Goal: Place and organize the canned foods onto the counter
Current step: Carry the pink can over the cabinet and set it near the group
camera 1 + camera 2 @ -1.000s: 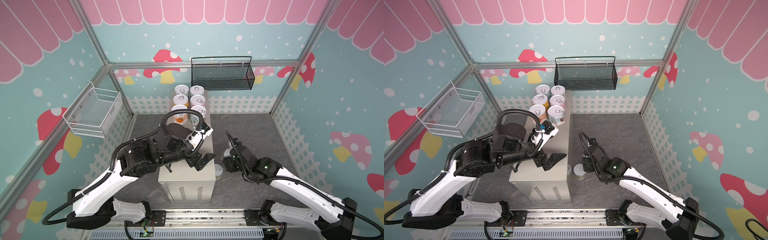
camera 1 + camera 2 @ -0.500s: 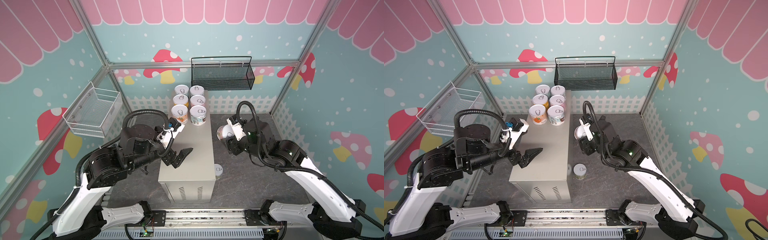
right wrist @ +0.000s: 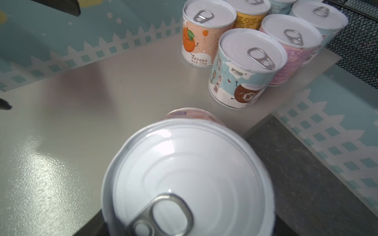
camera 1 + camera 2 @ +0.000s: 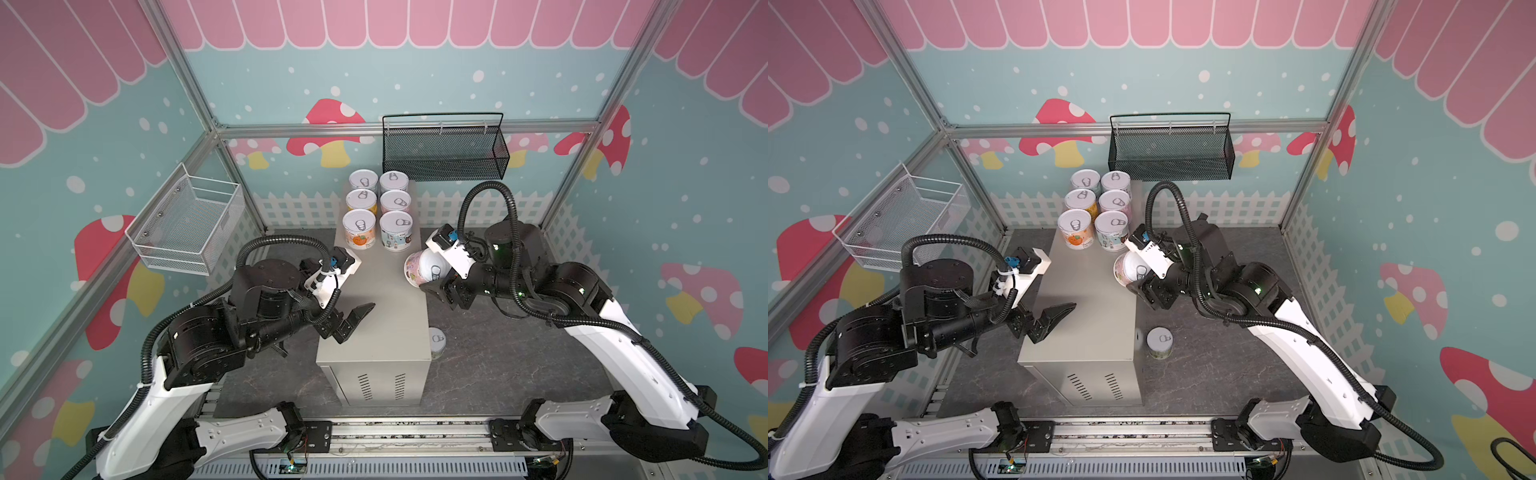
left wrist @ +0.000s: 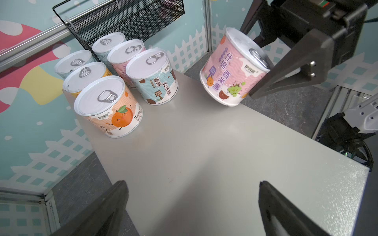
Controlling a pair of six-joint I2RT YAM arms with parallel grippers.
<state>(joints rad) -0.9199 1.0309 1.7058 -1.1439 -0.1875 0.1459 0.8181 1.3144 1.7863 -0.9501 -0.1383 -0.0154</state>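
Since a second ago the right fingers (image 5: 286, 77) have carried the pink can (image 5: 229, 69) up from the floor (image 4: 498, 353); clamped between them, it tilts at the surface (image 4: 390, 324) edge, six cans (image 4: 396, 224) standing just beyond. Opposite, the left fingers (image 4: 360, 311) spread wide, empty.

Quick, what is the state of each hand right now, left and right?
Left hand: open, holding nothing.
Right hand: closed, holding the pink can, which is tilted.

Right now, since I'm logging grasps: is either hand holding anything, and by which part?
The right hand clamps the tilted pink can by its side wall, at the counter edge. The left hand is open, holding nothing.
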